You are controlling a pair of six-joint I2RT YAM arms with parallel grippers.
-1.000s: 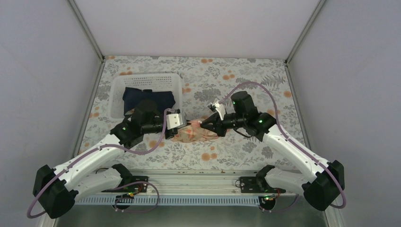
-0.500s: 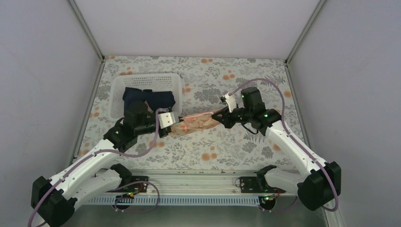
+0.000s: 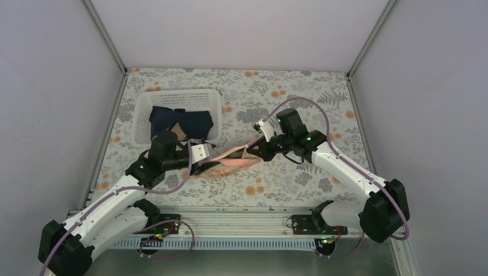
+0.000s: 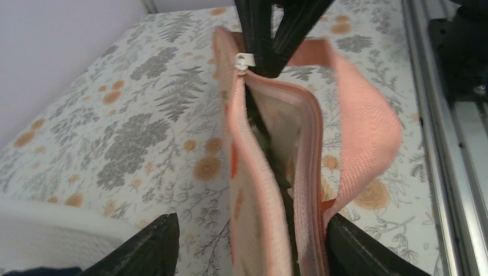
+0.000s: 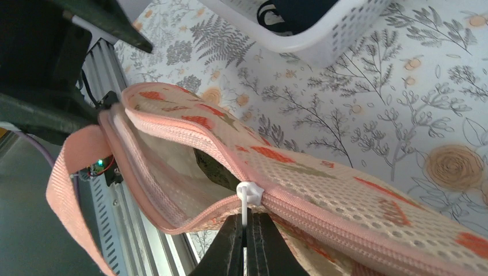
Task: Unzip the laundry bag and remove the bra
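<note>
The laundry bag [image 3: 233,159] hangs between my two grippers just above the table, a peach-pink pouch with red-orange print. Its zip is partly undone and the mouth gapes [image 5: 172,167]. My right gripper [image 5: 247,221] is shut on the white zip pull [image 5: 248,192] at the bag's right end [image 3: 253,152]. My left gripper [image 4: 251,230] is open around the bag's other end: the right finger [image 4: 357,253] touches the fabric, while the left finger [image 4: 144,247] stands apart from it. Inside the opening a dark olive piece of the bra [image 5: 213,169] shows; the rest is hidden.
The bag's pink strap loop [image 4: 362,115] dangles beside the left gripper. A white slotted basket [image 3: 178,95] holding a navy-blue cloth [image 3: 181,122] stands at the back left, just behind the left arm. A metal rail [image 3: 241,215] runs along the near edge.
The left gripper has opened and let go of the bag's end. The right gripper, still on the zip pull, came back toward the left and near side, and the bag sags lower.
</note>
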